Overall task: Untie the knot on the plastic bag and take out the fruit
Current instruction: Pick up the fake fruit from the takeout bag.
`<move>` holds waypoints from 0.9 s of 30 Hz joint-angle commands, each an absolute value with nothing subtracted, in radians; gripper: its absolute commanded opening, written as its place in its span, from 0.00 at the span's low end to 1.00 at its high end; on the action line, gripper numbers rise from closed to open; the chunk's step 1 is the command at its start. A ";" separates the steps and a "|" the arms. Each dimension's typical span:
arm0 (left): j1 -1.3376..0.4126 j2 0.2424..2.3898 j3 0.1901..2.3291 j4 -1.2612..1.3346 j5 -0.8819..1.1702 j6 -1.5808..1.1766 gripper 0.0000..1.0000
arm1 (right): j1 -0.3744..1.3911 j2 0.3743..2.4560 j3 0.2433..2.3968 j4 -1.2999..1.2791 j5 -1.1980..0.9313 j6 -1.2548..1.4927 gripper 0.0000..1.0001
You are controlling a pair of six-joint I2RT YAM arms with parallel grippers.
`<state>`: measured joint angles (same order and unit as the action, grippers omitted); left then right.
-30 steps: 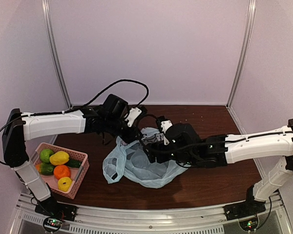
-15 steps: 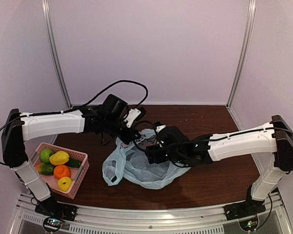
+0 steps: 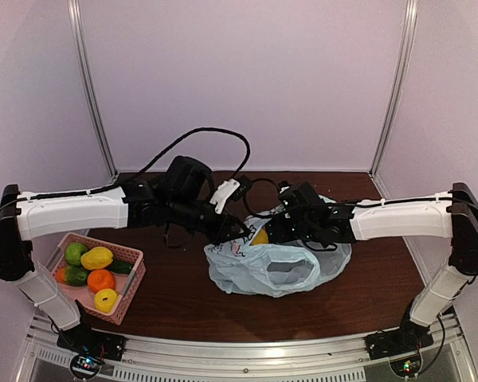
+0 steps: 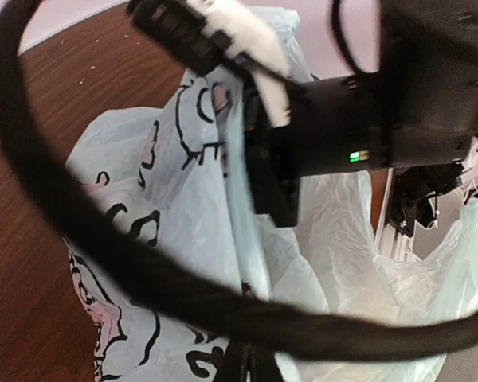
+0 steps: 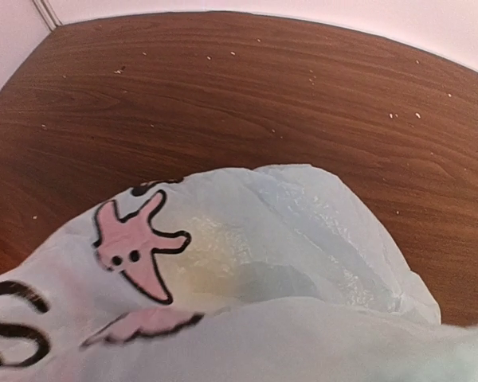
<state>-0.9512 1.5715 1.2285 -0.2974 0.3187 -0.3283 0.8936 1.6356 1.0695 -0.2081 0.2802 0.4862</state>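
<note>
The pale blue plastic bag [image 3: 263,270] lies crumpled at the table's middle, its mouth gaping toward the front. My left gripper [image 3: 237,231] is shut on a fold of the bag's left edge. In the left wrist view its fingertips [image 4: 251,368] pinch the printed plastic [image 4: 167,199]. My right gripper [image 3: 272,231] reaches into the bag from the right, with a yellow fruit [image 3: 260,236] right at its tip. In the right wrist view the bag [image 5: 303,318] drapes over the fingers and hides them, and the fruit [image 5: 203,255] glows yellow through the film. The knot is hidden.
A pink basket [image 3: 131,296] stands at the front left with several fruit pieces [image 3: 96,258] in it. A thick black cable [image 4: 143,278] sweeps across the left wrist view. Pale walls close the table in behind and at both sides.
Both grippers and the bag have shifted to the right. The left gripper has closed on the bag's edge. The yellow fruit now shows at the bag's top.
</note>
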 commanded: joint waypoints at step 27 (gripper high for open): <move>-0.896 1.568 1.101 -0.145 0.238 -0.476 0.00 | 0.962 1.854 0.976 0.280 0.310 0.392 0.92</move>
